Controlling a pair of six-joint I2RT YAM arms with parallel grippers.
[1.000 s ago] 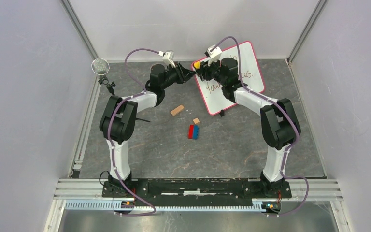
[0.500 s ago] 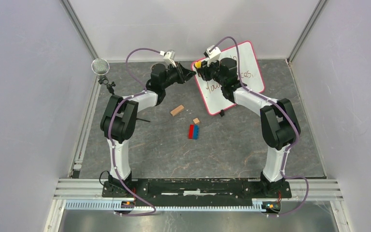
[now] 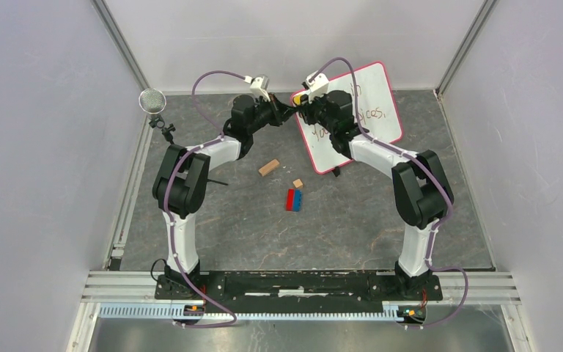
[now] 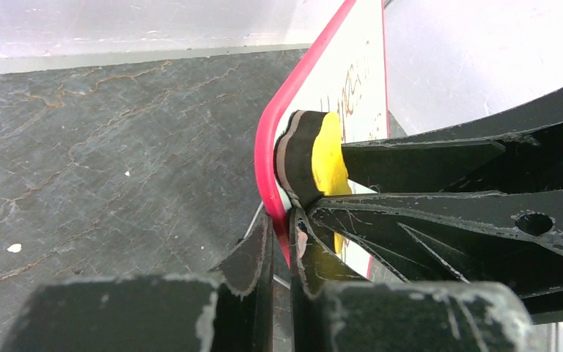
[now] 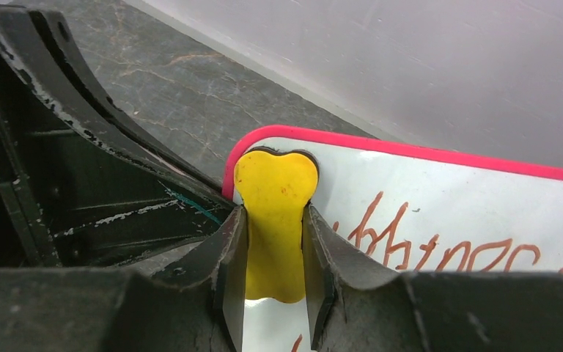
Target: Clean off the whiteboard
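A grey stone-patterned table is seen from above, with two black-and-white robot arms reaching from the near edge to the far side. The whiteboard, white with a thin pink-red frame and dark reddish handwriting, sits at the far centre-right, turned at an angle, with a small black foot at its near corner. The two arms meet at its far-left corner. The left gripper is pinched narrowly on the pink frame at that rounded corner. The right gripper is clamped on a yellow eraser with a black pad. The eraser's pad side lies against the board face just inside the same corner. Nearer, left of the board, lie a tan wooden block, a smaller tan block, and red and blue bricks side by side. A round mesh microphone stands at the far left.
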